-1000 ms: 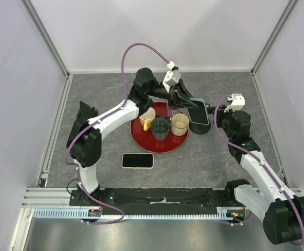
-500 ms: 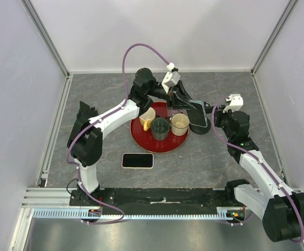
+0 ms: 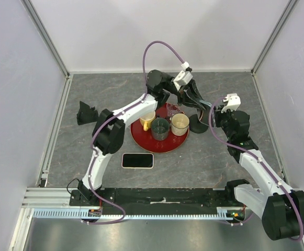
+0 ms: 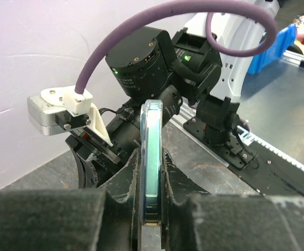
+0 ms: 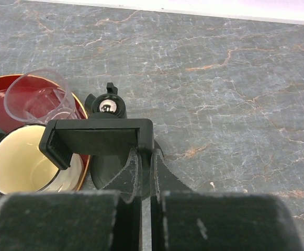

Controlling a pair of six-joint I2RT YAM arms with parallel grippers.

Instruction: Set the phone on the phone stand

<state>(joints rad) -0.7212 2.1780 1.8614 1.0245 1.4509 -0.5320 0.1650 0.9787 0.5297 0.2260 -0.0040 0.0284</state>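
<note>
Left claw (image 4: 152,212) is clamping the phone (image 4: 153,130) edge-on, aloft near the phone stand (image 5: 97,137) that the right claw (image 5: 141,157) is pinching steady; judged requirement: lowering squarely onto its ledge, releasing late.

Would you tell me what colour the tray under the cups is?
The tray is red, clearest in the top external view.

No text, label, brand or number is legible in any view.
</note>
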